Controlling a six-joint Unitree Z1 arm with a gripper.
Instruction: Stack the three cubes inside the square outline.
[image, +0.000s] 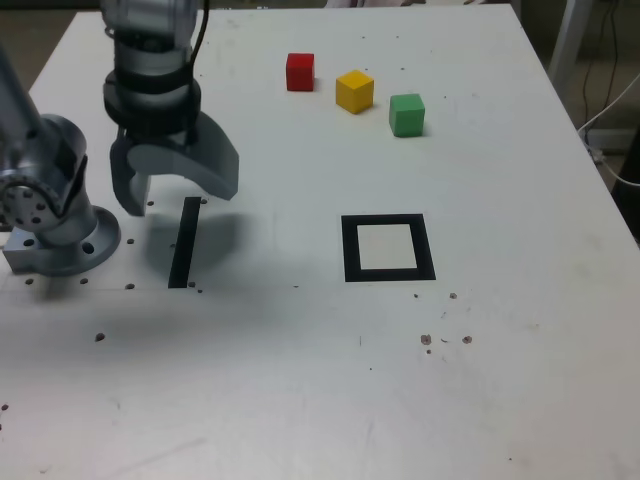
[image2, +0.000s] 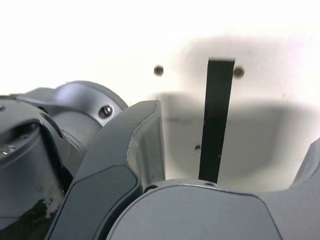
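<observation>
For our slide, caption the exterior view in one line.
Open gripper hovers over black strip; red, yellow, green cubes wait beyond empty square outline.

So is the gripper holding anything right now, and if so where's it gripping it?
Nothing is held. The gripper hangs open and empty above the black strip, with the red, yellow and green cubes untouched.
</observation>
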